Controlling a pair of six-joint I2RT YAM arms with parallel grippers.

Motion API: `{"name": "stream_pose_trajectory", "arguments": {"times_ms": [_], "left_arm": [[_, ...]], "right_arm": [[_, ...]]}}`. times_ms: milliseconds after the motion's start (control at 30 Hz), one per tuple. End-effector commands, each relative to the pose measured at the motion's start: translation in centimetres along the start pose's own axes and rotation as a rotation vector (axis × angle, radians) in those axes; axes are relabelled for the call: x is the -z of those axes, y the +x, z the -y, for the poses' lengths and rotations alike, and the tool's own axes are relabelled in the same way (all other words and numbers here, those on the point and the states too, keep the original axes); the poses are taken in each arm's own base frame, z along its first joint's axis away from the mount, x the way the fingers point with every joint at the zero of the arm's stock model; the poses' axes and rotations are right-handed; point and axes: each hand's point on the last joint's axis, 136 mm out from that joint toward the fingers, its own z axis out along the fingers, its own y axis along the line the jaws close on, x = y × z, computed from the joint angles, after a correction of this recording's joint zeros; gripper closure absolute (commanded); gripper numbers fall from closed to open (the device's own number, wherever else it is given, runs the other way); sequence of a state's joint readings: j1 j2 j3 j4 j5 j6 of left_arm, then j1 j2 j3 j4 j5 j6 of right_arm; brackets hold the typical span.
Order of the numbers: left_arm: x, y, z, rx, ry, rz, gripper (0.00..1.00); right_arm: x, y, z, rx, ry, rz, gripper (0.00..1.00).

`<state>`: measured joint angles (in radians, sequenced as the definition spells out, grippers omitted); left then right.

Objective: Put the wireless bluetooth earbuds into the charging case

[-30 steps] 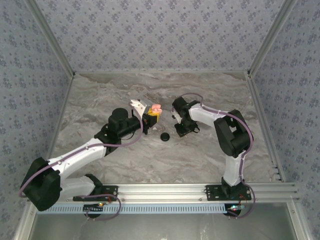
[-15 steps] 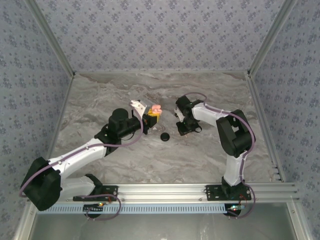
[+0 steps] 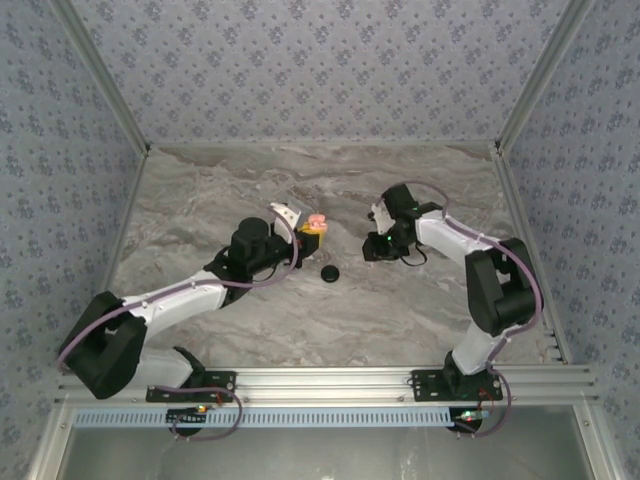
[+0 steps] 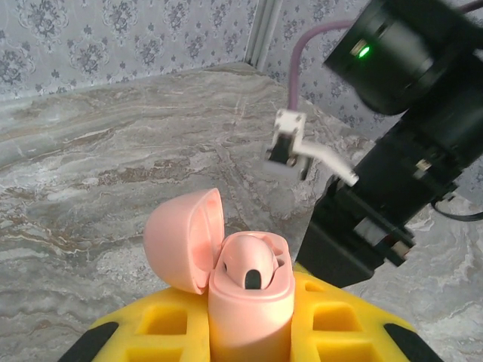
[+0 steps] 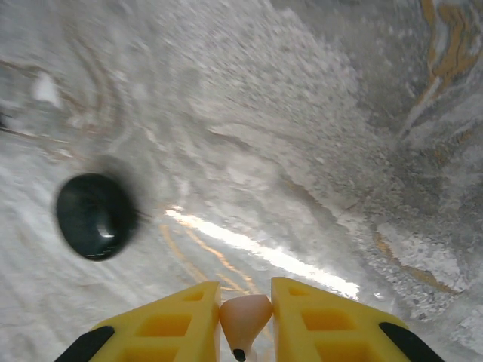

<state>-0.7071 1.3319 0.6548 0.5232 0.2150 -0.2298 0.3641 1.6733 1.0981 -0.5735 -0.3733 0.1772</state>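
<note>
Pink charging case (image 4: 250, 298), lid open, clamped in left gripper (image 4: 253, 341); right gripper (image 5: 245, 308) pinched small pink piece (image 5: 244, 317) near table (image 5: 339, 113) centre, black round piece (image 5: 94, 216) nearby

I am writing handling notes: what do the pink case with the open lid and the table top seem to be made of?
The pink egg-shaped case looks like smooth, satin plastic: even colour, soft highlights, moulded hollows inside. The grey veined table top looks like marble, or a laminate printed as marble; its faint sheen and veins cannot settle which.
</note>
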Motion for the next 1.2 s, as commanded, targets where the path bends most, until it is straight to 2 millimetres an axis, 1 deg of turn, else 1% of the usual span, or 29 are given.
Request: {"name": "stream_pose_trajectory", "arguments": {"times_ms": [0,233,467,600,667,700,867,1033,1167], "left_arm": [[-0.5,-1.0,0.1,0.022,0.008,0.060,0.95],[-0.9,-0.6,0.1,0.053,0.019,0.100,0.95],[-1.2,-0.6,0.7,0.056,0.037,0.126,0.94],[-1.2,-0.8,1.2,0.046,0.057,0.147,0.94],[-1.3,-0.9,1.5,0.045,0.069,0.151,0.94],[-1.3,-0.9,1.6,0.044,0.075,0.152,0.94],[-1.3,-1.4,2.3,0.037,0.099,0.167,0.94],[-1.3,-2.1,2.5,0.037,0.106,0.179,0.94],[-1.2,-2.8,2.9,0.043,0.115,0.187,0.94]], "right_arm": [[2.4,-1.3,-2.7,-0.009,-0.124,0.084,0.77],[7.1,-3.4,-6.6,0.023,-0.267,0.215,0.77],[11.4,-4.9,-9.5,0.098,-0.322,0.334,0.76],[13.4,-5.6,-11.0,0.128,-0.356,0.391,0.76],[13.6,-5.7,-11.4,0.135,-0.363,0.396,0.76],[14.9,-6.5,-12.2,0.157,-0.373,0.429,0.76],[16.1,-7.4,-14.0,0.184,-0.413,0.469,0.76],[16.5,-8.0,-15.6,0.207,-0.445,0.489,0.76],[16.6,-8.4,-16.3,0.212,-0.451,0.506,0.76]]}}
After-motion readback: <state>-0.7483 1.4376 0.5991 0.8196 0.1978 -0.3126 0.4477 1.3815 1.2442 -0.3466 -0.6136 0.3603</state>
